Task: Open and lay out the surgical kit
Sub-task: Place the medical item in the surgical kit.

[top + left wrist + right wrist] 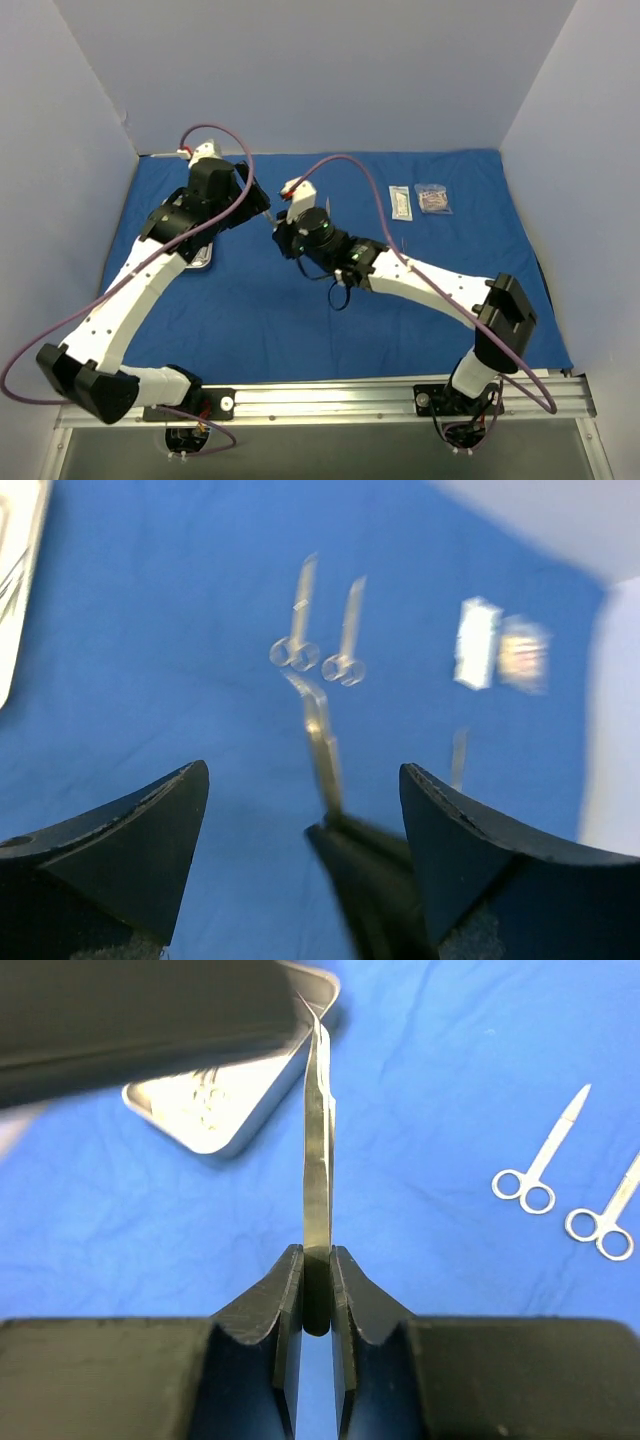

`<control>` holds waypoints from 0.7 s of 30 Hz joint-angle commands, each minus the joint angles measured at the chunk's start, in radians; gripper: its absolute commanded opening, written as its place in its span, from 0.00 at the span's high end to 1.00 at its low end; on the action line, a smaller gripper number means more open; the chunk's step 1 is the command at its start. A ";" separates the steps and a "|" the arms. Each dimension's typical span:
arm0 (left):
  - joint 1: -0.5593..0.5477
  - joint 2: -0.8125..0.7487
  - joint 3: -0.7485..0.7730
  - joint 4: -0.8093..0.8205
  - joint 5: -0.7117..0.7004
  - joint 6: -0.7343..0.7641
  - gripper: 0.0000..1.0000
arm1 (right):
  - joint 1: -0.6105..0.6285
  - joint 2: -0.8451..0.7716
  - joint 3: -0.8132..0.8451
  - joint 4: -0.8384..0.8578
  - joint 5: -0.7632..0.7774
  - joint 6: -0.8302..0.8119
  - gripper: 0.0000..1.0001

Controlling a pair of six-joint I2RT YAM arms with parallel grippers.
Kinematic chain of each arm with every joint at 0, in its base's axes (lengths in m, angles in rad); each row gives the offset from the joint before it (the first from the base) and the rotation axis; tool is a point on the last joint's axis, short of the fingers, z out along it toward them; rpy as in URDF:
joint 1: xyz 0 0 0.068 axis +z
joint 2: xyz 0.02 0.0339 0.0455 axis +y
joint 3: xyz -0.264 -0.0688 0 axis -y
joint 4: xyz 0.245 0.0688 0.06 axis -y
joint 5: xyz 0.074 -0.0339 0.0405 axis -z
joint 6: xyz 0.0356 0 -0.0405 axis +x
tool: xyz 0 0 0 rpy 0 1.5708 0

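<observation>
Surgical kit (300,330) layout midway: holding thin silver tweezers (317,1160) in R fingers (283,1305), L fingers (140,830) wide, empty; next, prob. lay beside silver scissor-handled clamps (546,1148).

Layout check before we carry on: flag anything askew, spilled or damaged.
Nothing stands out. The two clamps lie side by side on the blue cloth, the two packets sit together at the far side, the tray shows no damage, and the tweezers are pinched straight in the right gripper.
</observation>
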 commanded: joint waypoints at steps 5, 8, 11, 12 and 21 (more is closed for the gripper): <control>0.125 -0.207 -0.204 0.422 0.254 0.078 0.12 | -0.122 -0.143 -0.069 0.176 -0.289 0.145 1.00; 0.165 -0.216 -0.239 0.509 0.397 0.068 0.12 | -0.151 -0.167 -0.090 0.222 -0.371 0.183 1.00; 0.176 -0.207 -0.274 0.622 0.519 0.046 0.11 | -0.171 -0.178 -0.101 0.255 -0.442 0.197 1.00; 0.176 -0.203 -0.284 0.645 0.541 0.042 0.11 | -0.176 -0.181 -0.101 0.260 -0.461 0.203 1.00; 0.181 -0.161 -0.275 0.679 0.555 0.036 0.12 | -0.212 -0.202 -0.117 0.295 -0.536 0.228 1.00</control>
